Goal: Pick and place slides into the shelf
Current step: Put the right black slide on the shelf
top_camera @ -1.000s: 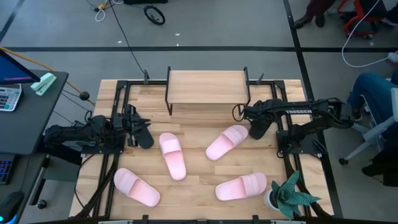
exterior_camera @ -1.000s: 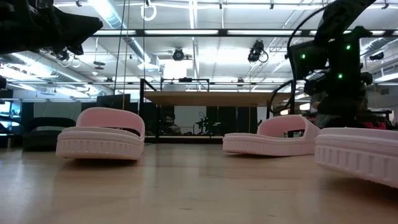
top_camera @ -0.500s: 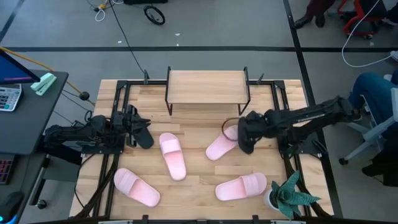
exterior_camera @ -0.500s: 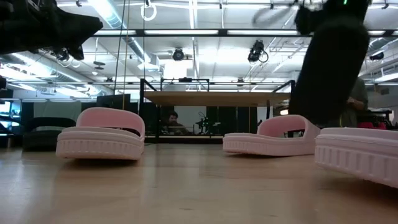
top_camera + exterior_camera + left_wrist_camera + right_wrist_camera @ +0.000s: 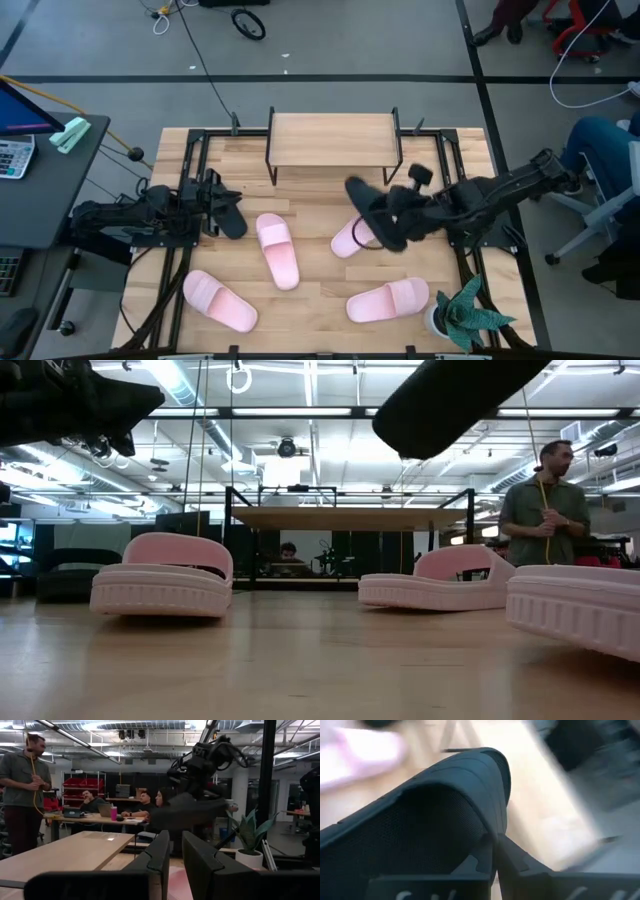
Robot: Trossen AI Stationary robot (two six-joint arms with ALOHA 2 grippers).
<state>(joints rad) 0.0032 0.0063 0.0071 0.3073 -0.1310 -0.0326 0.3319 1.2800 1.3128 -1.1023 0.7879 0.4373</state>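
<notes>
I see the shelf [image 5: 333, 138] at twelve o'clock on the table [image 5: 320, 300]. Four pink slides [image 5: 278, 250] lie between three and nine o'clock. My right gripper [image 5: 400, 212] clamps a black slide [image 5: 374, 212] above the pink one at three o'clock, its strap [image 5: 440, 815] just ahead of the fingers. My left gripper [image 5: 222, 208], at nine o'clock, is empty and slightly open above the other black slide [image 5: 232, 218].
</notes>
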